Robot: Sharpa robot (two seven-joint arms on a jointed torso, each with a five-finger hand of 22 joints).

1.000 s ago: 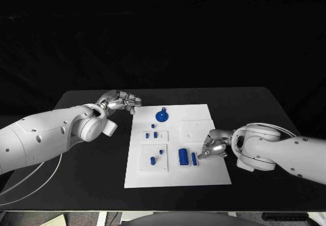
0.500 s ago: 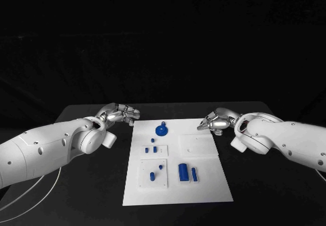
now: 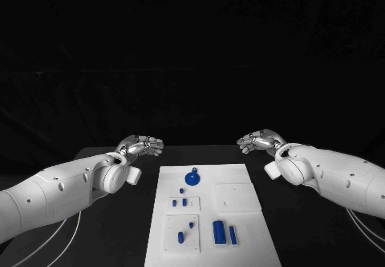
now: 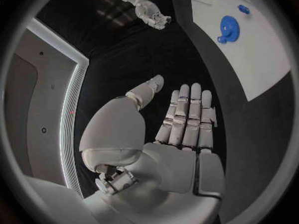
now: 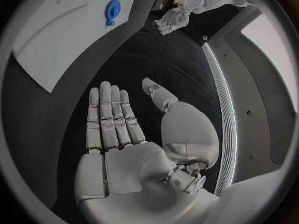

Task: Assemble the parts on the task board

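Note:
The white task board lies in the middle of the black table. A blue gear sits at its far end. Nearer me are a blue cylinder and a thin blue bar side by side, and small blue pegs in raised white squares. My left hand hovers beyond the board's far left corner and holds nothing. My right hand hovers beyond the far right corner, also holding nothing. The wrist views show the left hand and the right hand with flat, straight fingers, each with the gear off to one side.
Two short blue pieces stand in a small white square at the board's middle left. A plain white raised square lies at the middle right. Black table runs along both long sides of the board.
My right hand has moved from beside the blue bar at the board's near right to above its far right corner. The head camera has tilted. The left hand has moved a little away from the board.

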